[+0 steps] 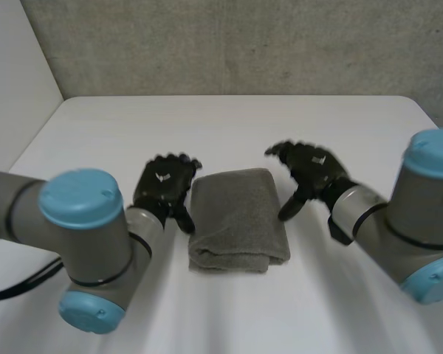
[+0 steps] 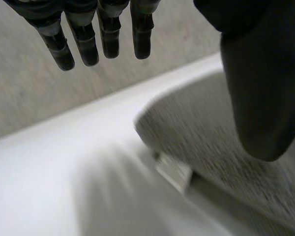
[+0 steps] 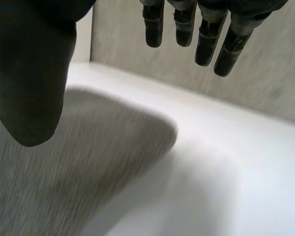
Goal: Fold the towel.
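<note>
Towel [image 1: 238, 220] lies folded at tabletop [image 1: 236, 122] centre, layered edge nearest. Left robot hand [image 1: 165, 188] just beside left edge, right robot hand [image 1: 310, 173] near far right corner; both spread, nothing held. Fold judged done: hands best lifted straight clear, layers left undisturbed.

The left arm [image 1: 96, 247] and right arm [image 1: 421, 210] are built of grey cylinders closed by light-blue caps [image 1: 81, 195]. The left hand [image 1: 166, 186] and right hand [image 1: 311, 171] are finished in black, each marked in white.
</note>
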Available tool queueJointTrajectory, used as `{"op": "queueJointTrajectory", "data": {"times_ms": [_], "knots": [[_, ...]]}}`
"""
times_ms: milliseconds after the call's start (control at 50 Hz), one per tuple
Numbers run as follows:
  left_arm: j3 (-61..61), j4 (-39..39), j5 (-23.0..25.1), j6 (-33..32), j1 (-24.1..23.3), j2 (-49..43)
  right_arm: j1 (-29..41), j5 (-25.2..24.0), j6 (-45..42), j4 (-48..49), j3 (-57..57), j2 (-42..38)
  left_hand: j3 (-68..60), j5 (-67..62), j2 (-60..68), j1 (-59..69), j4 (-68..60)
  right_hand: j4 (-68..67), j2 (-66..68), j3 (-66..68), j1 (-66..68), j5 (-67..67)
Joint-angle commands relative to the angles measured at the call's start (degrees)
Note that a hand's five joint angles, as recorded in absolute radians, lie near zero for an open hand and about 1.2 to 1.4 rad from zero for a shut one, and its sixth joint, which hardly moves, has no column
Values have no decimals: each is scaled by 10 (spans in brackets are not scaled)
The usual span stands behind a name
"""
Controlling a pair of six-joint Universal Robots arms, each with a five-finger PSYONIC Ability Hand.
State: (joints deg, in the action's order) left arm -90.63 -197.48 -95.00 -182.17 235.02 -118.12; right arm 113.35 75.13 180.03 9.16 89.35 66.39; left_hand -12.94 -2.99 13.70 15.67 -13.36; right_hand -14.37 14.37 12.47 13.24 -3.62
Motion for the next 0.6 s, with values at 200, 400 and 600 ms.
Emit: {"op": "queueJointTrajectory", "data": {"times_ms": [200,400,600], "knots": [[55,157,-24,10,11,169,-15,80,0,-49,-18,181,29,30,-37,-57,34,44,-44,-25,-32,36],[55,171,-30,28,46,233,-20,120,-7,-54,-20,226,29,30,-37,-57,34,44,-44,-25,-32,36],[55,171,-30,28,62,257,-19,122,-30,-67,-18,226,29,30,-37,-57,34,44,-44,-25,-32,36]]}}
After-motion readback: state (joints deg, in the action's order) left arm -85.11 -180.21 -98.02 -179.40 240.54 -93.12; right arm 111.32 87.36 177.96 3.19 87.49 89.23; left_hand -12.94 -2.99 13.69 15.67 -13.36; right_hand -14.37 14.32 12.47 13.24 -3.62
